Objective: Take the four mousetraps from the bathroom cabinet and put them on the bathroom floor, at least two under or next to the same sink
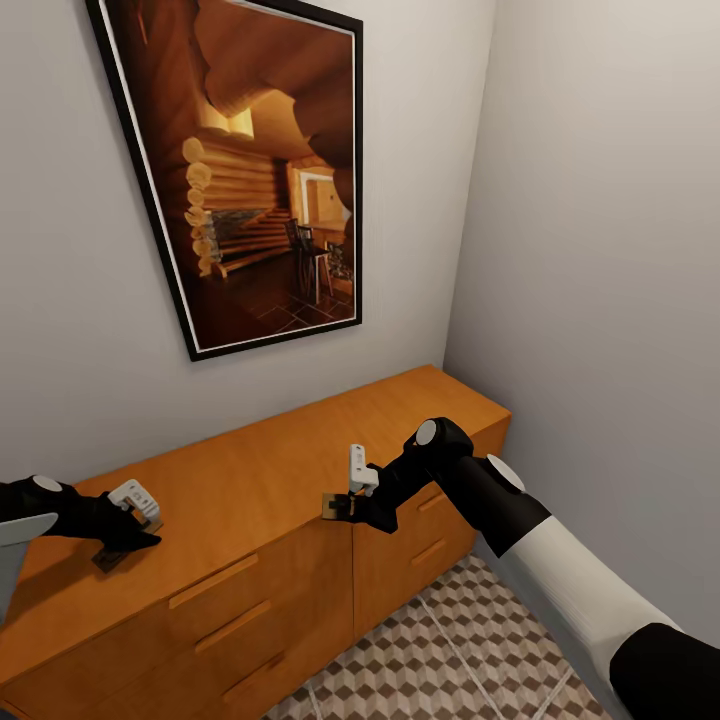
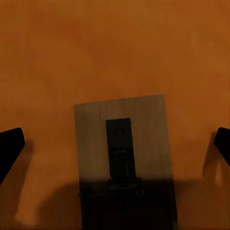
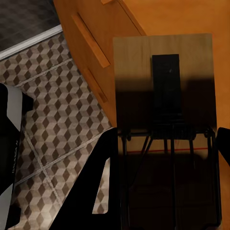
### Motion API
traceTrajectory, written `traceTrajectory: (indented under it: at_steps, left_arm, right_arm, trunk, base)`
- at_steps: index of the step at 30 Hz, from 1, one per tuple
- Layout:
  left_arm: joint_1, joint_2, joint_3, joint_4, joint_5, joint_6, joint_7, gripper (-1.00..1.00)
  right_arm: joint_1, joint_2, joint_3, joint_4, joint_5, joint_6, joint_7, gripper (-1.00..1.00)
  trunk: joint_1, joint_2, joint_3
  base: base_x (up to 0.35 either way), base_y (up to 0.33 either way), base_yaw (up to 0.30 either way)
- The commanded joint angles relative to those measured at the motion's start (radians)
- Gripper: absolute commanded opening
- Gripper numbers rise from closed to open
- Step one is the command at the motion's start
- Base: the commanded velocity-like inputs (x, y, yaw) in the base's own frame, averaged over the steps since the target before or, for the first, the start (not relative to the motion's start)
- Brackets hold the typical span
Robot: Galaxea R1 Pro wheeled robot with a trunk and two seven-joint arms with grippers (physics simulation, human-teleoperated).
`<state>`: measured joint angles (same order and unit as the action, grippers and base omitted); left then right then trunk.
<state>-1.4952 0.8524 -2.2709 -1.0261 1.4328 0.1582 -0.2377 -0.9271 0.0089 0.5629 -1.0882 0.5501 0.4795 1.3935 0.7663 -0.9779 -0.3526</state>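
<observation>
Closest to my head camera, at the lower right of the frame, is my right arm, white sleeve running up to a black forearm that reaches toward the middle. At its end my right gripper (image 1: 345,503) is clenched on a mousetrap (image 1: 335,506), a small flat wooden slab held just off the front edge of the cabinet (image 1: 300,470), above the drawer fronts. From that wrist the same trap (image 3: 163,110) lies lengthwise between my fingers (image 3: 98,187), its dark plate and wire spring showing, with the cabinet's bar handles and the cube-patterned bathroom floor (image 3: 43,120) below it. Those tiles show again at the bottom of the head view (image 1: 470,650), beside the cabinet's foot. At the lower left my left gripper (image 1: 135,525) is down over the cabinet top, with a second mousetrap (image 1: 115,553) lying flat on the wood under it. From the left wrist that trap (image 2: 123,153) sits between my two fingertips (image 2: 10,143), which stand well apart at either side and do not touch it — the jaws are released. Farther back, a black-framed picture (image 1: 262,170) of a log-cabin room hangs on the pale wall above the cabinet, in the upper left and centre.
</observation>
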Motion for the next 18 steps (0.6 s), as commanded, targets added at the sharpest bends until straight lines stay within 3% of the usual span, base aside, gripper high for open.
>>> traceTrajectory:
  at_steps: [1,5,6,18]
  left_arm:
    - [0.051,0.001,-0.005,0.002,0.003,0.001,0.001,1.0]
    - [0.053,0.001,-0.006,0.007,0.003,-0.005,0.001,1.0]
    - [0.054,0.002,-0.006,0.008,0.003,-0.006,0.001,-1.0]
    - [0.055,-0.001,-0.006,0.022,0.005,-0.008,0.001,-1.0]
  right_arm:
    - [-0.001,0.0,0.0,-0.001,0.004,0.013,0.007,-1.0]
    - [-0.001,0.0,0.0,-0.001,0.004,0.013,0.007,-1.0]
    - [-0.001,0.0,0.0,-0.001,0.004,0.013,0.007,-1.0]
    - [0.008,0.0,0.0,-0.004,0.004,0.013,0.007,-1.0]
  trunk:
    - [0.0,0.0,-0.002]
    - [0.0,0.0,-0.002]
    - [0.0,0.0,-0.002]
    - [0.0,0.0,-0.002]
  base:
    - [0.0,0.0,0.0]
    - [0.0,0.0,0.0]
    - [0.0,0.0,0.0]
    - [0.0,0.0,0.0]
